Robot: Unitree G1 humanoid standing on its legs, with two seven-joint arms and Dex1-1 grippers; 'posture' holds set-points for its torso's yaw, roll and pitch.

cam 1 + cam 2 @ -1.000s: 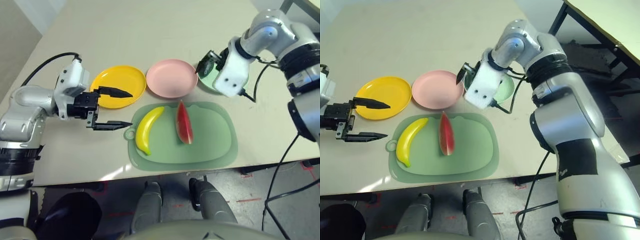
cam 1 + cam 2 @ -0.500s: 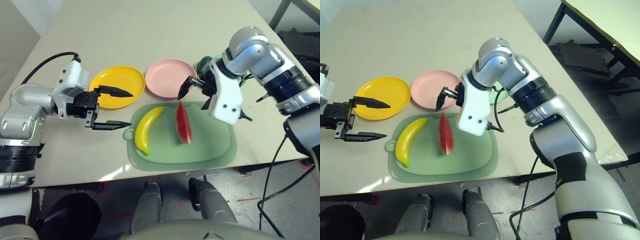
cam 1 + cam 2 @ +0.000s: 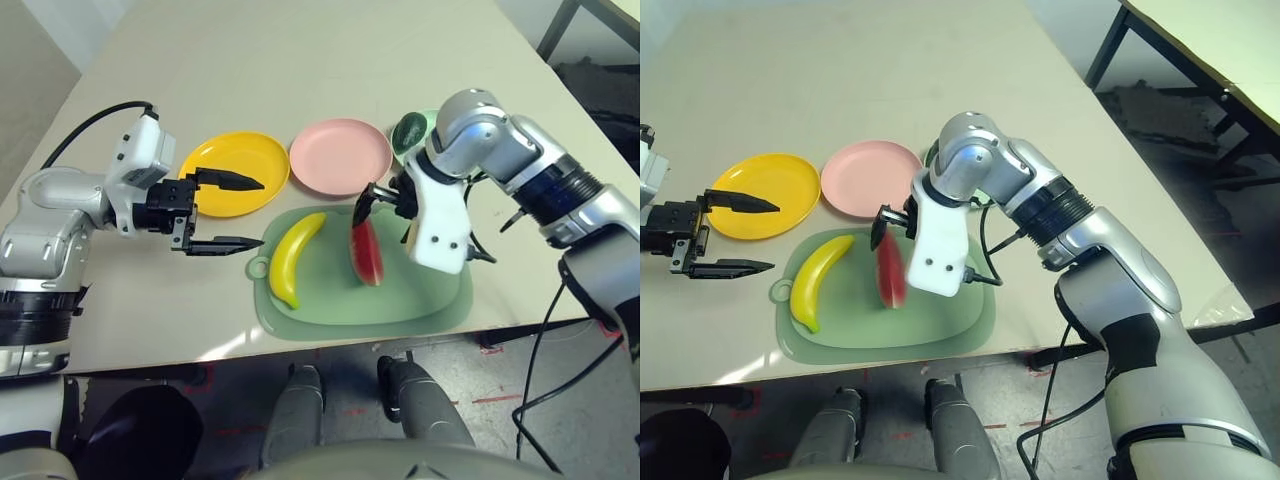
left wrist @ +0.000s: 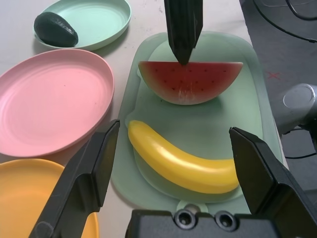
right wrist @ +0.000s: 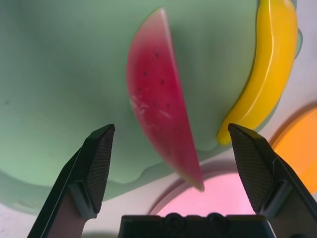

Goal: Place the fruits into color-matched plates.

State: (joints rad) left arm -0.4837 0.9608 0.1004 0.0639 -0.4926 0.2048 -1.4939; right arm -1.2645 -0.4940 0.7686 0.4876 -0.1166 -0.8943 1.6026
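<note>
Since a second ago the right arm has swung from over the mint green plate (image 3: 402, 143) down and across to the watermelon wedge (image 3: 366, 250), and its right gripper (image 3: 380, 196) now hangs just above the wedge's far tip with the fingers (image 5: 99, 161) spread wide, holding nothing. From the right wrist, the wedge lies between the two fingers, below them.

Wedge and banana (image 3: 293, 257) lie side by side, apart, on the pale-green mat (image 3: 430, 300), the banana nearer the mat's ring tab. Beyond the mat stand the yellow plate (image 3: 240, 170) and the pink plate (image 3: 338, 155), both bare. The avocado (image 4: 55, 29) lies in the mint green plate.

Left gripper (image 3: 238, 213) hovers over the surface (image 3: 150, 310) by the yellow plate's near edge, its fingers wide and holding nothing.

No brand, label or writing can be read on any of these things.
</note>
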